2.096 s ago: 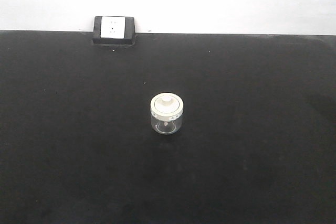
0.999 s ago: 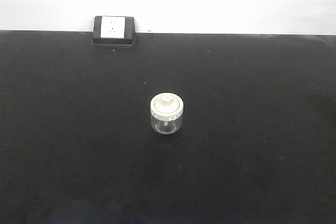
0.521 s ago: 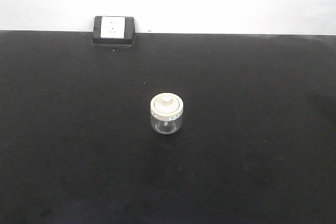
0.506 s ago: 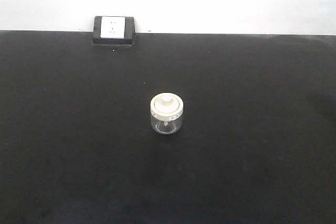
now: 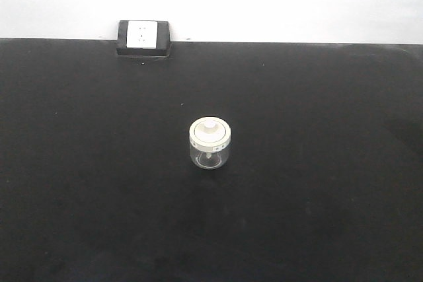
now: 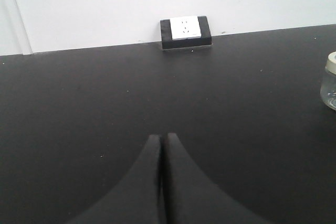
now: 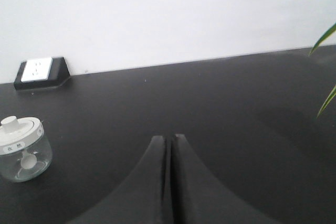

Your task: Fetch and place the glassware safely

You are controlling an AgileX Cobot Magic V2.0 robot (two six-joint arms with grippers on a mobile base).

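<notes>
The glass jar [image 5: 210, 144] is small, squat and clear, with a cream-white lid and a central knob. It stands upright in the middle of the black table [image 5: 317, 163]. It shows at the right edge of the left wrist view [image 6: 330, 81] and at the left of the right wrist view [image 7: 22, 149]. My left gripper [image 6: 163, 136] is shut and empty, well to the left of the jar. My right gripper [image 7: 169, 138] is shut and empty, to the right of the jar. Neither gripper shows in the front view.
A black block with a white socket face [image 5: 143, 36] sits at the table's far edge against the white wall; it also shows in the left wrist view [image 6: 185, 30] and the right wrist view [image 7: 40, 71]. Green plant leaves [image 7: 326, 35] reach in at the right.
</notes>
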